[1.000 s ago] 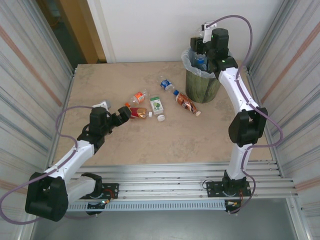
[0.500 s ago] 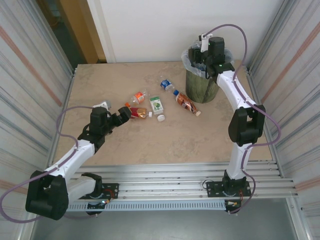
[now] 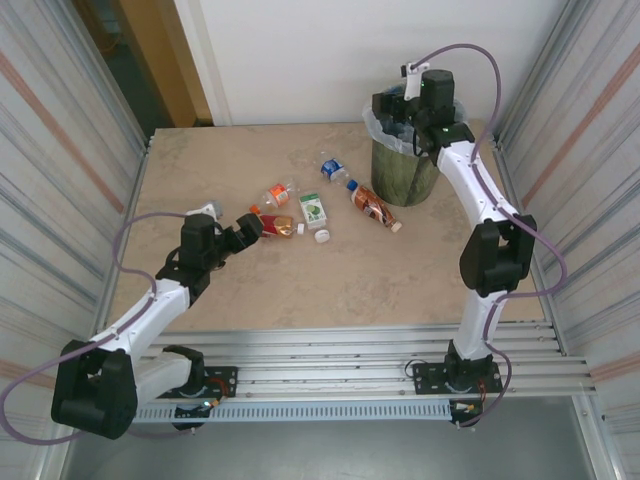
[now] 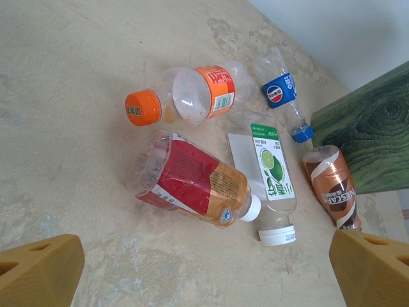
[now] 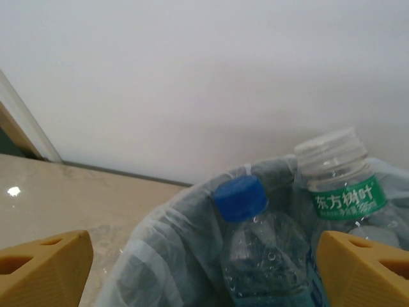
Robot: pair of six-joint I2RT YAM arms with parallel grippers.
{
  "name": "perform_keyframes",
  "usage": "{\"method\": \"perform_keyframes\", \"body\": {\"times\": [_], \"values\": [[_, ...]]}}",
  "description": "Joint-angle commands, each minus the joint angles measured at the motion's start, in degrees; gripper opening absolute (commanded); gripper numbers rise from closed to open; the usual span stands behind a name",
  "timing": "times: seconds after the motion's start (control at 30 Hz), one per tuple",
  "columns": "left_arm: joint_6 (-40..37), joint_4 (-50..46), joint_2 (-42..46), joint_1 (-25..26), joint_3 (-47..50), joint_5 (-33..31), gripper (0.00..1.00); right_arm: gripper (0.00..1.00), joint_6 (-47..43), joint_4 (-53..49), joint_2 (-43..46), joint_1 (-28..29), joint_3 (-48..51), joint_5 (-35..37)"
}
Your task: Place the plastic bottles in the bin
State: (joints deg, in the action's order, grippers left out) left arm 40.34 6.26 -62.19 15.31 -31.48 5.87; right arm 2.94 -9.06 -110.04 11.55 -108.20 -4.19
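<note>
I've got the beige table across the middle of the top view, with the bin at its upper right, liner bag over the rim. My right gripper hangs over the bin mouth. On its wrist camera the fingers sit wide apart in the lower corners, gripping nothing. Between them, lower right, a blue-capped bottle and a white-capped bottle stand in the liner. My left gripper, left of centre, is spread fully and empty. Just beyond it five bottles lie mid-table: the red-label bottle, lime-label bottle, orange-capped bottle, brown bottle beside the bin, and blue-label bottle.
</note>
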Motion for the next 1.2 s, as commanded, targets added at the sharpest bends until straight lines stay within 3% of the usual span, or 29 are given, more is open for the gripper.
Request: {"method": "perform_keyframes", "body": {"times": [0.0, 0.5, 0.93, 1.17], "values": [[0.40, 1.71, -0.21, -0.55, -1.63, 0.77, 0.99, 0.83, 1.57, -0.58, 3.64, -0.04, -2.38, 0.06], [0.25, -0.95, -1.05, -0.61, -2.77, 0.63, 0.99, 0.85, 5.02, -10.14, 10.74, 2.64, -2.19, -0.16], [1.64, -2.30, -1.84, -0.55, -2.83, -0.37, 0.99, 0.89, 3.99, -21.33, 17.33, 15.61, 8.92, 8.77], [2.46, -3.36, -1.44, -0.63, -2.45, -1.60, 0.99, 0.92, 7.26, -25.60, 15.47, 22.28, 14.45, 11.49]]}}
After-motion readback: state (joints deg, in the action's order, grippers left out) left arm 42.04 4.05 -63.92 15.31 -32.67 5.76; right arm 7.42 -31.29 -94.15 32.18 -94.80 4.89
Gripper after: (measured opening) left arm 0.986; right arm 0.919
